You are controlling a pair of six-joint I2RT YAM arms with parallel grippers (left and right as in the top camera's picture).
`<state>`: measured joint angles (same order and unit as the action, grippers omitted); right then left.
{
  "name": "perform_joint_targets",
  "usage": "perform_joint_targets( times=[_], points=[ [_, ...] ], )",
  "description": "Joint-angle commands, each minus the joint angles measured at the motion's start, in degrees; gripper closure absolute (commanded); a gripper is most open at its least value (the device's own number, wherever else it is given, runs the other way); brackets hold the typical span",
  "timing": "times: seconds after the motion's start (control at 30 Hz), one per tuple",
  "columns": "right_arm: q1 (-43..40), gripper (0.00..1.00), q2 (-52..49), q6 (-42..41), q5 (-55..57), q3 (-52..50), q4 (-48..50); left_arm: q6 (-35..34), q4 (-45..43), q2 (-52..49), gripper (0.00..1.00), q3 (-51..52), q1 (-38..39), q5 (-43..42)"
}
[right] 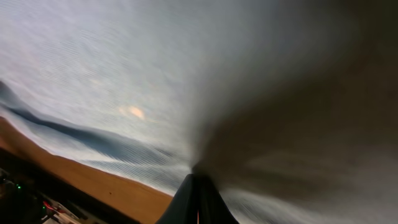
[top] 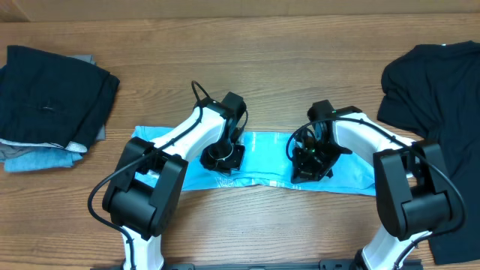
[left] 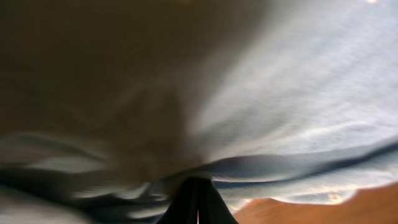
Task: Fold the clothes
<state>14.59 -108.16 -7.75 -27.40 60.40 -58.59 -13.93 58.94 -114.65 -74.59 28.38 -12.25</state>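
Left gripper (left: 198, 198) tight on T-shirt (left: 298, 93)

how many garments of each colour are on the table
sky-blue: 1, the T-shirt
black: 2, the loose shirt and the top folded garment
grey: 1, the grey folded garment
dull blue: 1, the bottom folded garment
total: 5

T-shirt (top: 264, 150) central, folded pile (top: 52, 97) far left, loose shirt (top: 442, 90) far right
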Motion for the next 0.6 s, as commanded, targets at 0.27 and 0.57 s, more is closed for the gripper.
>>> perform_joint_targets(
  times=[0.27,0.57],
  points=[
    [-0.5,0.96,1.2,-3.0,16.5,-0.3,-3.1,0.6,0.6,0.6,0.96,2.2,-1.0,6.1],
    [-5.8,0.96,1.2,-4.5,18.9,-0.3,-4.3,-0.5,-0.1,0.6,0.96,7.0,-1.2,11.2]
  ],
)
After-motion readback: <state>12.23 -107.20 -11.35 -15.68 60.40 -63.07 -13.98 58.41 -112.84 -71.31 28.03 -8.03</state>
